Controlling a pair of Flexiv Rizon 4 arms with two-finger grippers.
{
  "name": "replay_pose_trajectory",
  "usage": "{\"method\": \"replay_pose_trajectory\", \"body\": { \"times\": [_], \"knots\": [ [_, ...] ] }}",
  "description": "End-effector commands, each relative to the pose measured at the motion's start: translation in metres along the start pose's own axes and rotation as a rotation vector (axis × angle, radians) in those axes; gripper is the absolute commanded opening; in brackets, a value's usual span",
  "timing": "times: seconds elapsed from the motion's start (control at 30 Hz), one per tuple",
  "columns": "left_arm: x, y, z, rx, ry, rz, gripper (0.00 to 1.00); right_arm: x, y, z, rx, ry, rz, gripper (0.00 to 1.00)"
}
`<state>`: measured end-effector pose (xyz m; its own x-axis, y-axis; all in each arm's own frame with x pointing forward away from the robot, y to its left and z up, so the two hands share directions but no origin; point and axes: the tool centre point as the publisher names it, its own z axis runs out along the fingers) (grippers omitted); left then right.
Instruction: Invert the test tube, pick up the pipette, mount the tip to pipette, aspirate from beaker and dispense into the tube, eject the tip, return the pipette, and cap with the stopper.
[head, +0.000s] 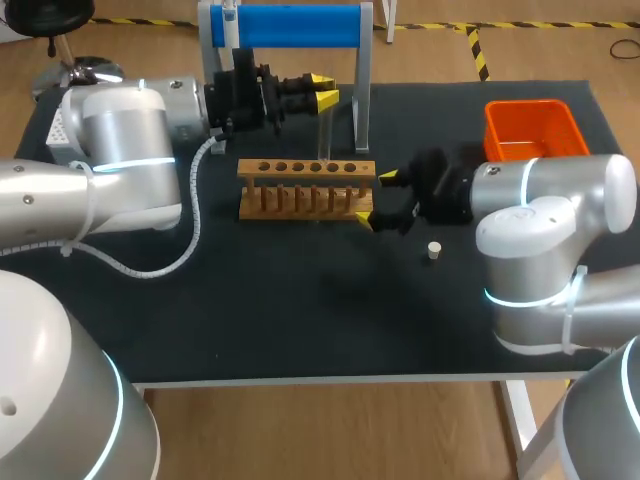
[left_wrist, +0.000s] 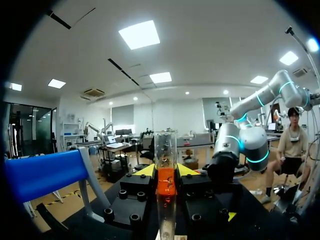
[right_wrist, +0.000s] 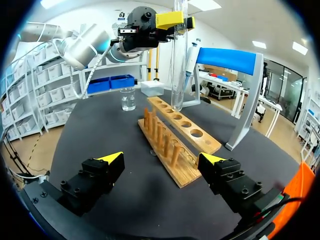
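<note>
Head view: a wooden rack (head: 307, 172) with a row of holes along its top sits mid-table (head: 300, 330). Above the rack's back edge, toward its right half, the left gripper (head: 322, 96) is clamped on a clear test tube (head: 324, 135). The tube is upright, its lower end close over the rack top; I cannot tell whether it touches. Left wrist view: the tube stands between the two yellow tips, pinched from both sides, its open mouth above them. At the rack's right end is the right gripper (head: 378, 199), fingers spread wide apart, one tip by the back corner and one by the front corner; contact with the wood cannot be told. Right wrist view: the rack's near end lies just ahead of those spread fingers and runs away from them. A small white stopper (head: 434, 250) lies on the table right of the rack and a little forward of it. A glass beaker (right_wrist: 128, 99) stands beyond the rack's far end. A pipette (right_wrist: 190, 62) hangs on a blue-barred stand (right_wrist: 227, 56) behind the rack. An orange bin (head: 530, 130) sits behind the rack, well to its right.
</note>
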<state>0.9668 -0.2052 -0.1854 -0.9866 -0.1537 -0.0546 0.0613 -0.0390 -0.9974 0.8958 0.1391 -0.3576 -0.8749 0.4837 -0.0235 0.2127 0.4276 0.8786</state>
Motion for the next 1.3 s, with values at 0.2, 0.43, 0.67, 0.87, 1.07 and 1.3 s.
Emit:
{"method": "replay_pose_trajectory", "body": {
  "times": [0.2, 0.43, 0.67, 0.87, 1.07, 1.3],
  "knots": [
    [-0.007, 0.009, -0.001, -0.003, -0.008, -0.015, 0.0, 0.0, 0.0, -0.001, 0.002, 0.002, 0.0, 1.0],
    [-0.011, 0.015, -0.004, -0.003, -0.018, -0.024, 0.0, 0.0, 0.0, -0.001, 0.002, 0.002, 0.0, 1.0],
    [-0.015, 0.02, -0.004, -0.007, -0.024, -0.03, 0.0, 0.0, 0.0, -0.001, 0.002, 0.002, 0.0, 1.0],
    [-0.018, 0.025, -0.004, -0.011, -0.027, -0.038, 0.0, 0.0, 0.0, -0.001, 0.002, 0.002, 0.0, 1.0],
    [-0.019, 0.029, -0.005, -0.006, -0.029, -0.04, 0.0, 0.0, 0.0, -0.001, 0.002, 0.002, 0.0, 1.0],
    [-0.019, 0.034, -0.009, 0.027, -0.05, -0.062, 0.0, 0.0, 0.0, -0.001, 0.002, 0.002, 0.0, 1.0]
  ]
}}
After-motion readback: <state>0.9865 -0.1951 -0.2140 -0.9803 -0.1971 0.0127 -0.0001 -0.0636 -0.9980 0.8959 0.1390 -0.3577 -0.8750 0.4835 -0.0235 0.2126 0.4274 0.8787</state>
